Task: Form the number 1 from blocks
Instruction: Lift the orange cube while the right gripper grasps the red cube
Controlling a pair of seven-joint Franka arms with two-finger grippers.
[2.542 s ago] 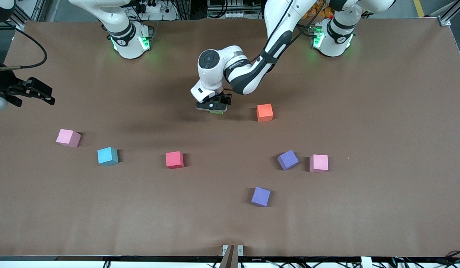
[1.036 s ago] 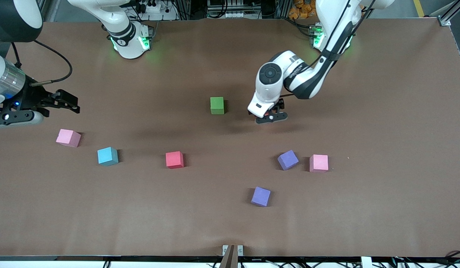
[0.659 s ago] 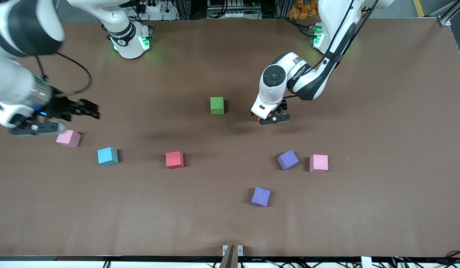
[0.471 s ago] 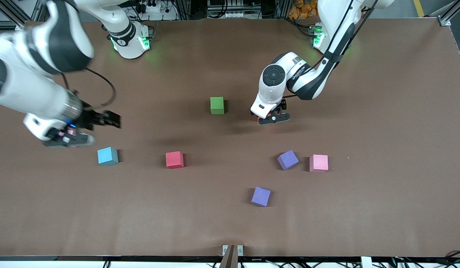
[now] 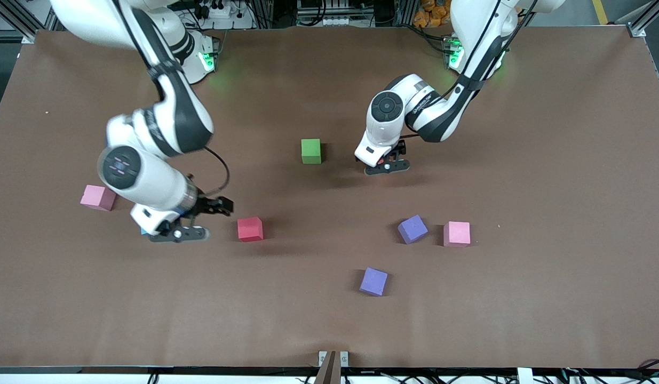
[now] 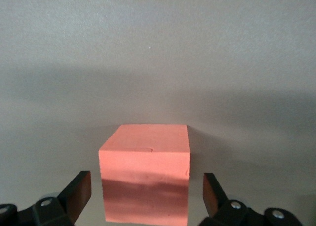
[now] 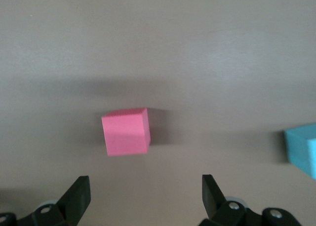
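Nearest the front camera lies a purple block (image 5: 373,281) alone on the brown table (image 5: 521,298). Farther up sits a row: a second purple block (image 5: 412,229), turned slightly askew, just beside a pink block (image 5: 457,233) toward the left arm's end, and a red block (image 5: 249,229) nearer the middle. The right gripper (image 5: 177,233) hangs high over the table beside the red block, toward the right arm's end, and its body hides all but a sliver of the light blue block (image 5: 144,231). Its jaws are spread wide and grasp nothing; in the right wrist view the red block (image 7: 126,131) lies on the table ahead of the fingers (image 7: 76,196), apart from them, with the light blue block (image 7: 302,148) at the edge of the picture. Another pink block (image 5: 97,197) rests farther toward the right arm's end. Farther still, a green block (image 5: 310,151) stands near the table's middle. Beside it, toward the left arm's end, the left gripper (image 5: 385,168) is down at the table over the orange block, which that view hides. The left wrist view shows the orange block (image 6: 145,172) between the spread fingers (image 6: 77,193), a gap on each side, so the jaws are released and not touching it.
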